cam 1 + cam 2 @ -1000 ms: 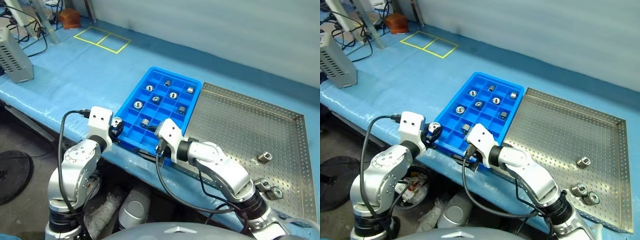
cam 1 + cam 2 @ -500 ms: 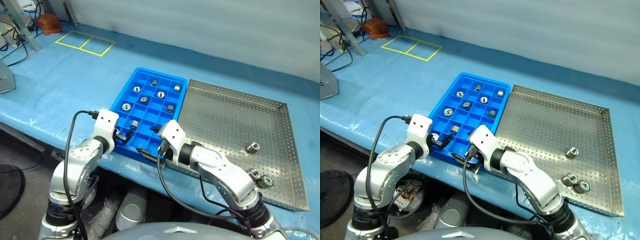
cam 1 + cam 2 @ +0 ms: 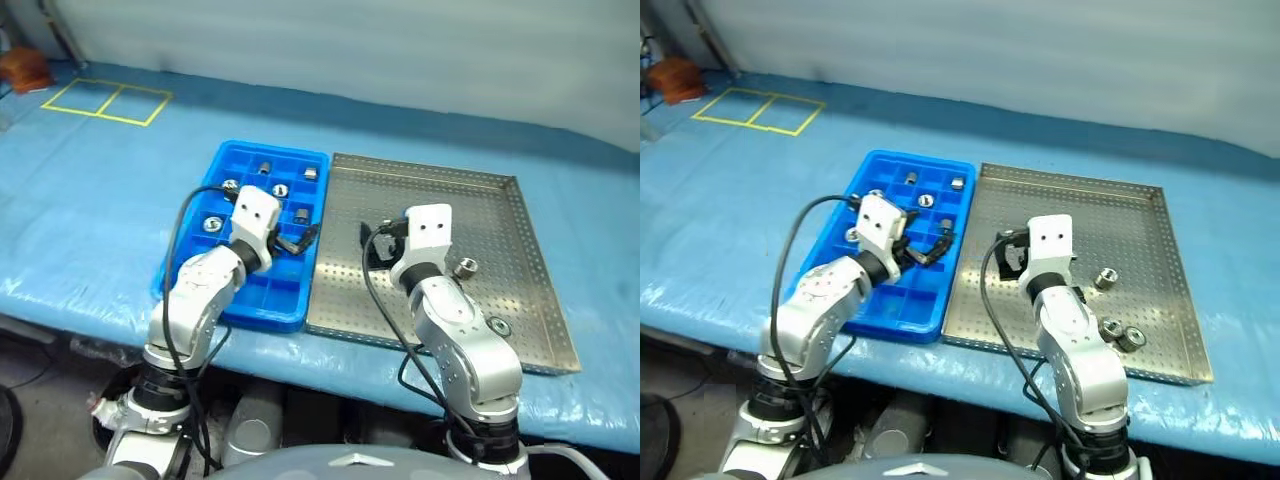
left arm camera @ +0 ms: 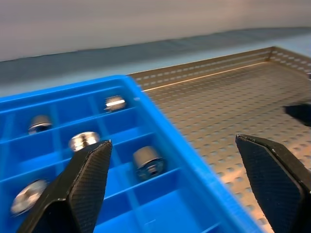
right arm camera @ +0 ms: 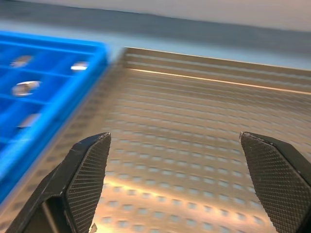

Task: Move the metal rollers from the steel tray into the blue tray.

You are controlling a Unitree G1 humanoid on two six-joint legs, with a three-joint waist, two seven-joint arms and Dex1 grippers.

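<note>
The blue tray (image 3: 830, 290) lies left of the steel tray (image 3: 1140, 215), edge to edge. Several metal rollers (image 4: 147, 162) sit in the blue tray's compartments. Three more metal rollers rest on the steel tray's right half: one alone (image 3: 1105, 279) and a pair (image 3: 1120, 336) nearer the front rim. My left gripper (image 3: 935, 248) hovers open over the blue tray's right edge, nothing between its fingers (image 4: 87, 184). My right gripper (image 3: 1008, 250) is open and empty above the steel tray's left part, well left of those rollers.
Both trays lie on a blue sheet-covered table (image 3: 90, 200). Yellow tape squares (image 3: 105, 102) mark the far left. A pale wall (image 3: 400, 40) runs along the back. The table's front edge is close below the trays.
The view has swung right. My left gripper, shut on a roller a second ago, opened over the blue tray and moved right. My right gripper moved from the blue tray's front edge to the steel tray.
</note>
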